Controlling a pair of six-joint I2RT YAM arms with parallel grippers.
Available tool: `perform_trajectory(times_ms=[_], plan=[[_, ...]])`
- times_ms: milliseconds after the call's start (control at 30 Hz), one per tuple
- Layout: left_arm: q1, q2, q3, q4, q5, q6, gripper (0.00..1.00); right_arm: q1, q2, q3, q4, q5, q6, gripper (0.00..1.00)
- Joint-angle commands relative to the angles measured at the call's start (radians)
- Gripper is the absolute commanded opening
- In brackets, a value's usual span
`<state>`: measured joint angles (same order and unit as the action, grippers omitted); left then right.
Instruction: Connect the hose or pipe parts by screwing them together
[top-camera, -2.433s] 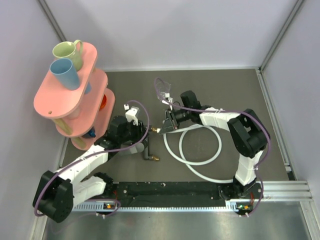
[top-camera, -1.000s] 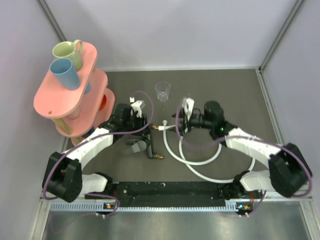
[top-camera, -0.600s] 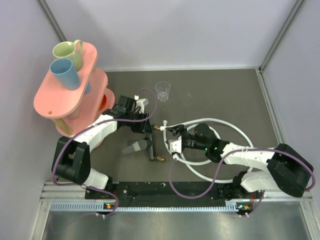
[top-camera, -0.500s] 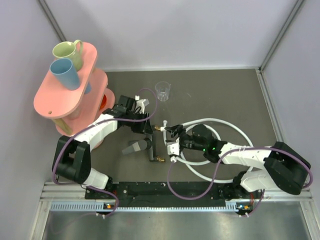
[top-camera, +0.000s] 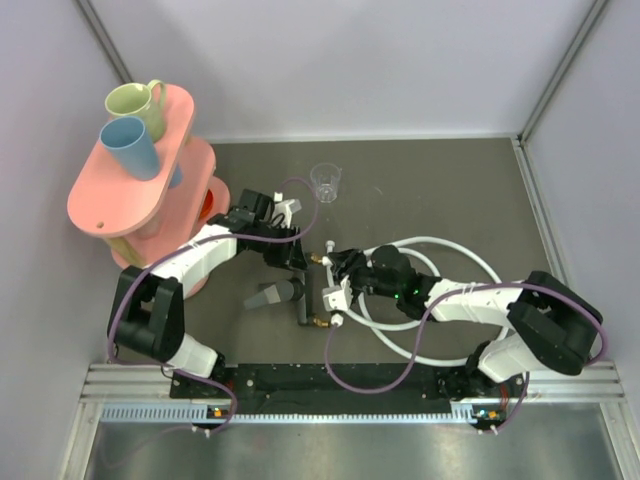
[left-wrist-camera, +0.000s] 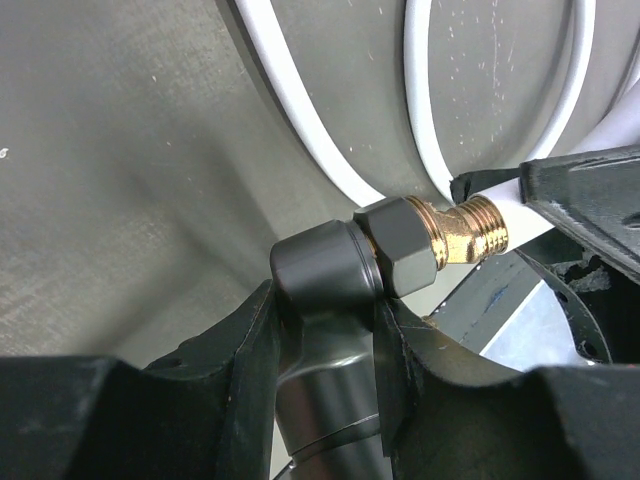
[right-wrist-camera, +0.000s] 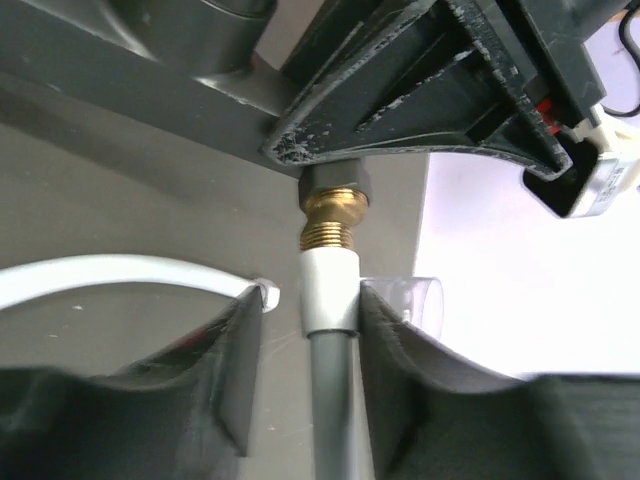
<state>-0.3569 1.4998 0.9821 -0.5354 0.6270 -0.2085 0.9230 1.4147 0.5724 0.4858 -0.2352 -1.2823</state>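
The white hose (top-camera: 440, 240) lies looped on the desk (top-camera: 430, 190), to the right of the black T-shaped fitting (left-wrist-camera: 325, 275). The left gripper (left-wrist-camera: 325, 335) has its jaws clenched on the fitting's body. The right gripper (right-wrist-camera: 312, 340) has its jaws flanking the hose's end connector (right-wrist-camera: 330, 290), just at the fitting's brass tip (right-wrist-camera: 332, 220); I cannot tell whether they grip it.

We note the fitting (left-wrist-camera: 325, 290) body as dark, smooth, satin plastic; its tip (left-wrist-camera: 470, 222) at 2 o'clock is polished brass, threaded. The hose (left-wrist-camera: 300, 112) is white, smooth, slightly glossy plastic. The table (left-wrist-camera: 110, 170) is dark grey, matt, finely speckled. From above, the cup (top-camera: 325, 182) at 12 o'clock is clear plastic; the rack (top-camera: 110, 200) at 10 o'clock is pink, smooth, matt
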Motion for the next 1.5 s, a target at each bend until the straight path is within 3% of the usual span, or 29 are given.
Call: perform_trajectory(times_ms=[0,100,133,233,400,533,767,1067,1233,1367,1467], plan=[[0.001,-0.012,0.069,0.009,0.149,0.001,0.0,0.016,0.012,0.046,0.027,-0.026,-0.025,0.26],[-0.001,0.0,0.07,0.014,0.163,0.007,0.0,0.016,0.03,0.046,0.036,-0.055,-0.02,0.03],[-0.004,0.0,0.067,0.029,0.166,0.015,0.0,0.016,0.033,0.047,0.045,-0.074,0.015,0.0],[-0.046,-0.029,0.061,0.051,0.14,0.05,0.0,0.017,0.03,0.081,-0.007,-0.096,0.086,0.0],[-0.082,-0.099,0.014,0.167,0.129,0.024,0.0,-0.006,0.041,0.231,-0.176,-0.153,0.401,0.0],[-0.105,-0.153,-0.042,0.254,0.106,0.006,0.0,-0.052,0.065,0.296,-0.216,-0.26,0.611,0.0],[-0.131,-0.262,-0.186,0.48,0.091,-0.06,0.0,-0.124,0.118,0.334,-0.219,-0.341,0.863,0.0],[-0.163,-0.314,-0.249,0.563,0.042,-0.008,0.0,-0.223,0.234,0.466,-0.364,-0.564,1.1,0.0],[-0.177,-0.355,-0.29,0.63,-0.035,-0.005,0.0,-0.276,0.306,0.505,-0.307,-0.716,1.389,0.0],[-0.186,-0.392,-0.329,0.684,-0.11,-0.003,0.0,-0.277,0.332,0.529,-0.363,-0.678,1.52,0.0],[-0.189,-0.411,-0.345,0.706,-0.154,0.004,0.0,-0.28,0.352,0.483,-0.229,-0.736,1.71,0.0]])
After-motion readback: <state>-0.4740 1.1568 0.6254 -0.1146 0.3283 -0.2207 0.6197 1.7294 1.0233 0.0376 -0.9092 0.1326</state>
